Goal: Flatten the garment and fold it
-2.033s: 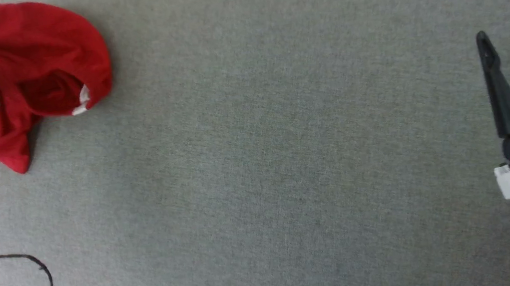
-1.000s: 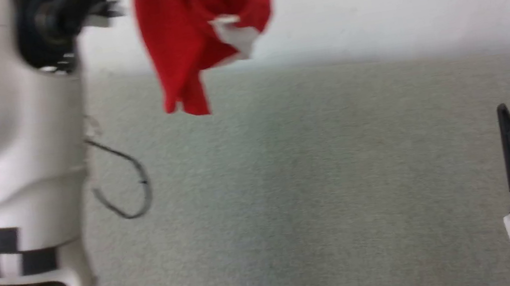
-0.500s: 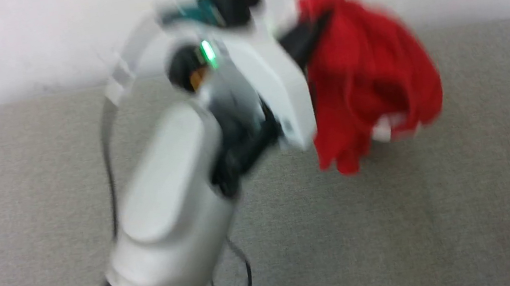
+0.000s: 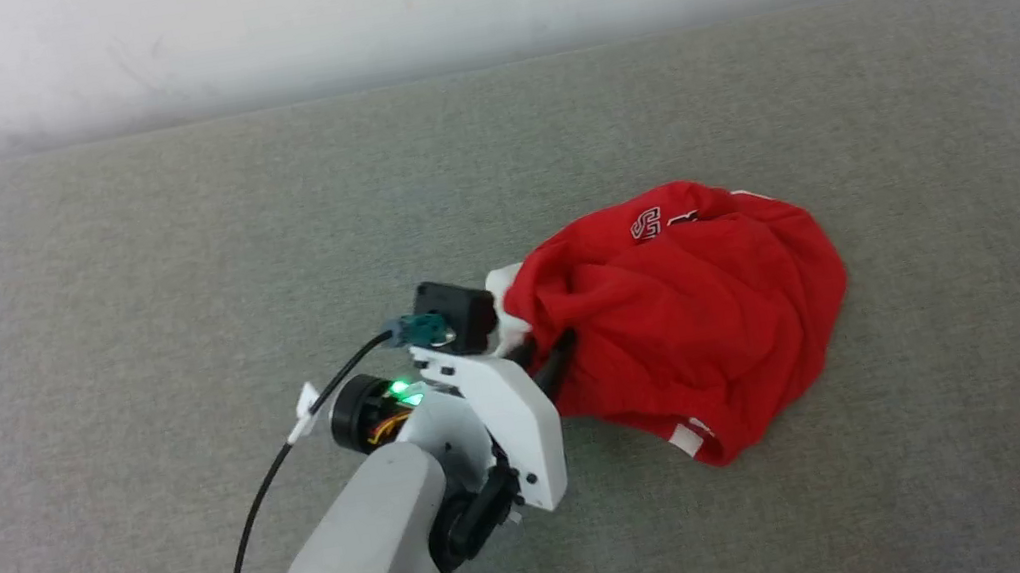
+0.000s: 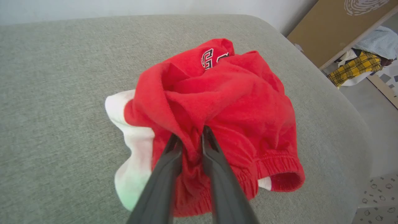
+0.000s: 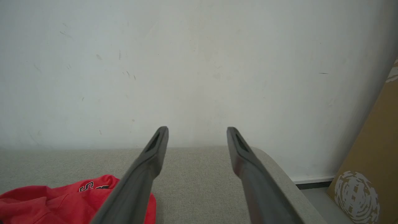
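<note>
Black cable (image 4: 239, 539) trails off the left arm at lower left. Left gripper (image 5: 189, 138) is narrow, fingers pinching a fold of the garment (image 4: 705, 308) at its left edge. Garment is red shorts, crumpled in a heap, lying right of centre on the grey padded surface (image 4: 115, 285); white print at far side, elastic waistband and white stripe showing. Right gripper (image 6: 197, 132) at far right, fingers spread wide, holding nothing, well apart from the garment.

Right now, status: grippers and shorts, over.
Left gripper shut on a fold of the red shorts. Right gripper open, apart. Shorts crumpled on grey cushion; nothing blocking.
</note>
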You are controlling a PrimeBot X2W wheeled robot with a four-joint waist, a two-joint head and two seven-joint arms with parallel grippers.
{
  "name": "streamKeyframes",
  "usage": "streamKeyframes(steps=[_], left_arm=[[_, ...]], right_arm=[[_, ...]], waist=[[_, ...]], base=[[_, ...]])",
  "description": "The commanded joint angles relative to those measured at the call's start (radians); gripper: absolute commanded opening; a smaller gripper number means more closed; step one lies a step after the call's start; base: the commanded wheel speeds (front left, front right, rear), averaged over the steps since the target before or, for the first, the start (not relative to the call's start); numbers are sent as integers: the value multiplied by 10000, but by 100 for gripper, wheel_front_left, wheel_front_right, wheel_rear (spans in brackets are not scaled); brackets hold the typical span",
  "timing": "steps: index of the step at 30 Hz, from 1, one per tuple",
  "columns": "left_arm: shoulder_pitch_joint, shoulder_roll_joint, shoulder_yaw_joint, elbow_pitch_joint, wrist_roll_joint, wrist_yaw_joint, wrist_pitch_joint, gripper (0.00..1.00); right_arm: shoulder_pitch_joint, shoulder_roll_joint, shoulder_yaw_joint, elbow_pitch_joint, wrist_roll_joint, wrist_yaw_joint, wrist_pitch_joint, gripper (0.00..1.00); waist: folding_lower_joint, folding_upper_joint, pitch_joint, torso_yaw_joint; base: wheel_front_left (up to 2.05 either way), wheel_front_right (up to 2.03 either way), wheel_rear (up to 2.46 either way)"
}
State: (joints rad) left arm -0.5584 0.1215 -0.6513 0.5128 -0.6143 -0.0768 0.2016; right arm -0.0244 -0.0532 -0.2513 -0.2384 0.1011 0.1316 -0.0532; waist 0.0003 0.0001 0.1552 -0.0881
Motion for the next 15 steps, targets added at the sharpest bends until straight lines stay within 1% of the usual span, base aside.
streamKeyframes(steps=[1, 4, 6, 10, 12, 15], left_arm=[[145, -24, 152, 99, -16, 145, -387, 100], [95, -6, 327, 88, 28, 267, -931, 100], [2, 83, 385, -170, 181, 389, -1239, 100], [67, 274, 348, -1394, 582, 781, -1612, 100], [289, 289, 107, -2232, 787, 941, -1524, 100], [774, 155, -647, -3360, 1128, 1025, -1190, 100]], right_arm=[[-145, 29, 25, 31, 43, -9, 13, 100], [-124, 29, 58, 6, 2, -9, 79, 100], [-107, 29, 87, -25, -21, -9, 133, 100], [-50, 30, 131, -95, -17, -9, 225, 100], [8, 30, 126, -136, -10, -9, 265, 100], [90, 30, 120, -160, 35, -9, 290, 100]], waist=[[-3, -1, -9, 174], [-3, -1, -135, 385], [-3, -1, -236, 511], [-3, -1, -414, 698], [-3, -1, -438, 784], [-3, -1, -404, 863]], base=[[0, 0, 0], [0, 0, 0], [0, 0, 0], [0, 0, 0], [0, 0, 0], [0, 0, 0]])
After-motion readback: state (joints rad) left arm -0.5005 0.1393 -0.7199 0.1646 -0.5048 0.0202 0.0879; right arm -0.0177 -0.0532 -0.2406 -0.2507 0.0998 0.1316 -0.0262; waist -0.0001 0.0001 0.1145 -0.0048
